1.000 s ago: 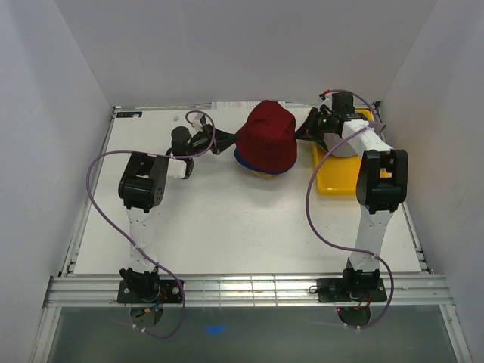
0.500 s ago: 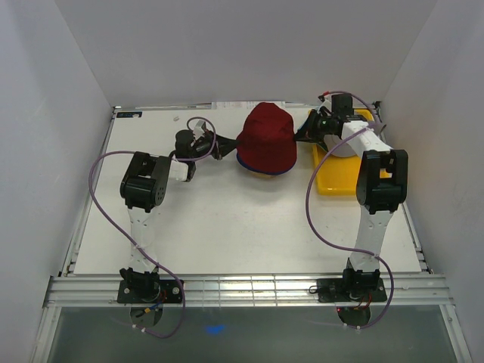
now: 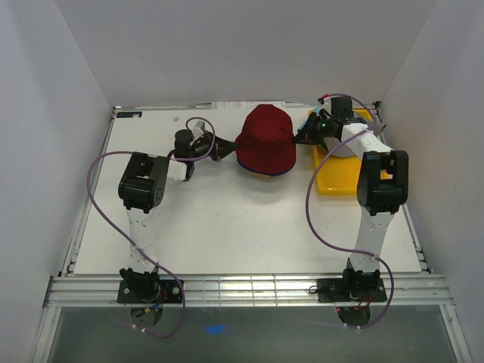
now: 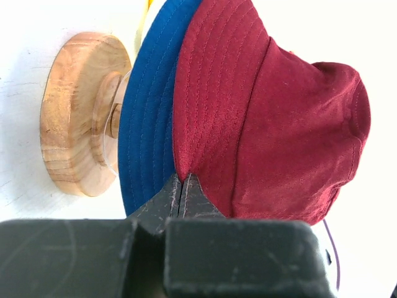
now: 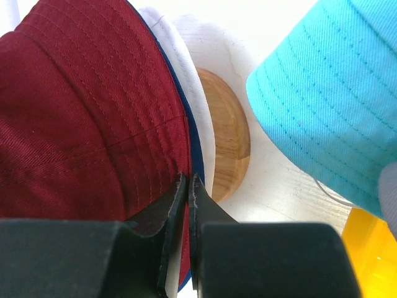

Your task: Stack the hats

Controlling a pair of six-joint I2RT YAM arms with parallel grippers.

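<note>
The dark red hat (image 3: 266, 140) sits on top of the pile at the far middle of the worktop (image 3: 227, 227), pulled over the royal blue hat (image 4: 146, 124). In the right wrist view a light grey hat (image 5: 183, 68) shows as a pale brim under the blue. The whole pile rests on the wooden stand (image 4: 74, 118), whose rounded head keeps the soft crowns filled out rather than collapsed. The left claw (image 4: 183, 186) is pressed together at the red brim's edge on one side. The right claw (image 5: 188, 183) is squeezed to a thin slit on the same brim opposite. Each seems to nip the cloth, probably so that the brim is held evenly and the crown settles squarely over the hats below. The hats are a twill-like fabric with rows of stitching around their floppy brims, and the stand is turned wood with visible grain and a disc-shaped base. The teal hat (image 5: 329, 93) lies apart, just right of the stand and near the smooth yellow tray (image 3: 336, 178), not yet on the pile.
</note>
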